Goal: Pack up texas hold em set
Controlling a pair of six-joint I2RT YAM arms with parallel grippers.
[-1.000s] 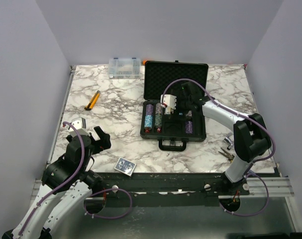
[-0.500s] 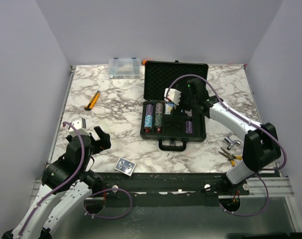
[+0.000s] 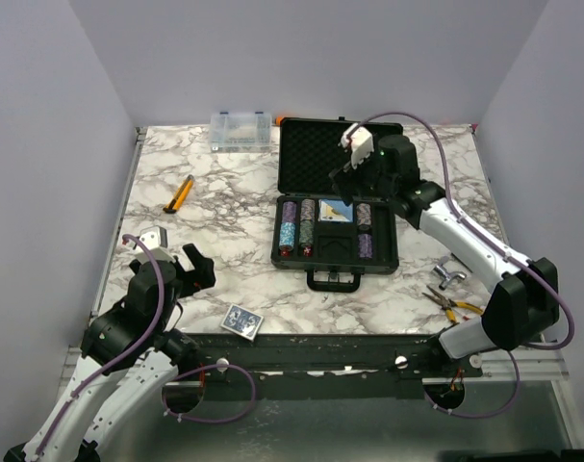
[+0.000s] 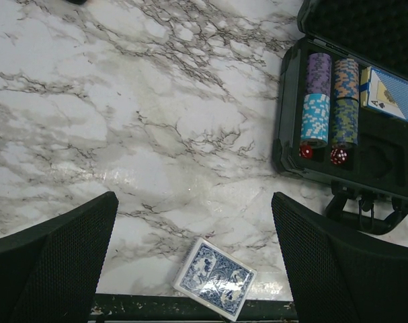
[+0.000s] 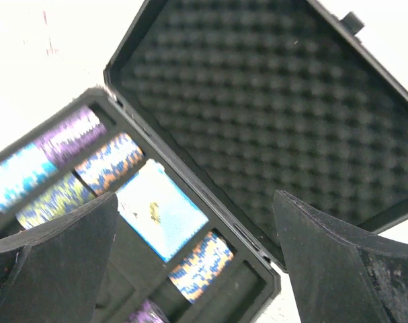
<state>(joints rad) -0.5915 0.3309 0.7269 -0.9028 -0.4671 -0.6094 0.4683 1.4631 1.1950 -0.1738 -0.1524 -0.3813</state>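
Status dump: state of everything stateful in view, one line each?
Black hard case: open, lid back.
Chip stacks: in tray slots.
Red dice: in tray.
Blue-white card deck: seated in tray.
Second blue-white deck: on marble table, outside case.
Left gripper: open, empty.
Right gripper: open, empty, over case.

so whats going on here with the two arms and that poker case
A poker set is being packed. The black case lies open on the table, with chips, one card deck and two red dice already in its tray. The right gripper hovers open and empty over the case. A second card deck lies loose on the table near the front edge, and the left gripper hangs open close to it, holding nothing.
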